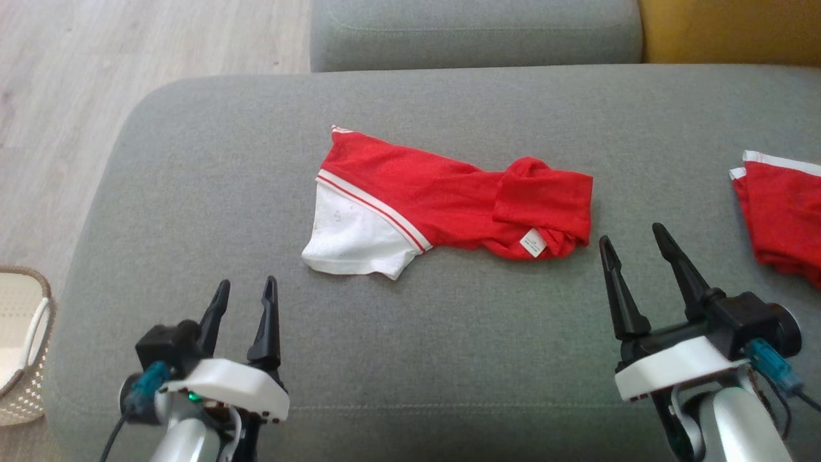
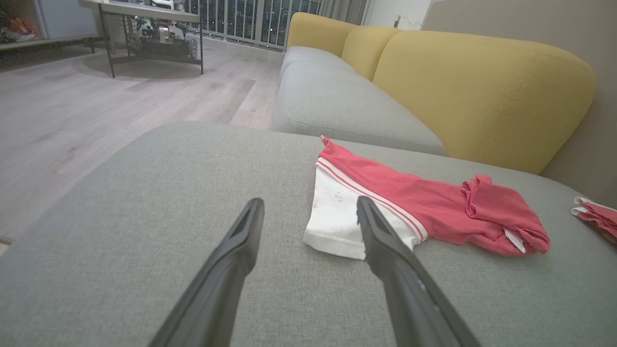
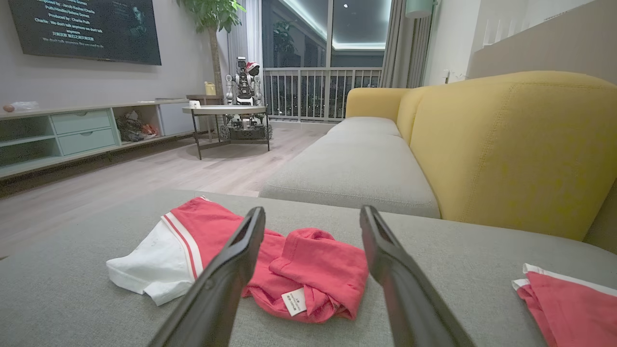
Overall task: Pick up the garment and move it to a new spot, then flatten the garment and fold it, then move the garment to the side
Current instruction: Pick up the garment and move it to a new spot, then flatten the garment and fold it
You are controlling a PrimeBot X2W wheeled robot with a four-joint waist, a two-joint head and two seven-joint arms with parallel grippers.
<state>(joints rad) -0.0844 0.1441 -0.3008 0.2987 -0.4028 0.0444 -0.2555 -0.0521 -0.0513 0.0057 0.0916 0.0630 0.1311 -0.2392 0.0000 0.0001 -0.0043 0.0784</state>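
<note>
A pale woven basket [image 1: 25, 346] sits on the floor off the outer side of the left gripper [image 1: 247, 281], past the edge of the grey cushion [image 1: 449, 346]. The left gripper hangs over the cushion with its two dark fingers spread apart, nothing between them and nothing touched. In its wrist view the garment's white end lies just ahead of its right-hand fingertip. The garment [image 1: 442, 199] is red with a white panel and a striped band. It lies crumpled on the cushion ahead of both grippers and between them: white end toward the left one, bunched red end with a small white label [image 1: 533, 242] toward the right. The right gripper [image 1: 632, 232] is likewise parted and empty, its tips near the labelled end but short of it. A second red garment [image 1: 782, 212] with white trim lies on the cushion off the right gripper's outer side.
</note>
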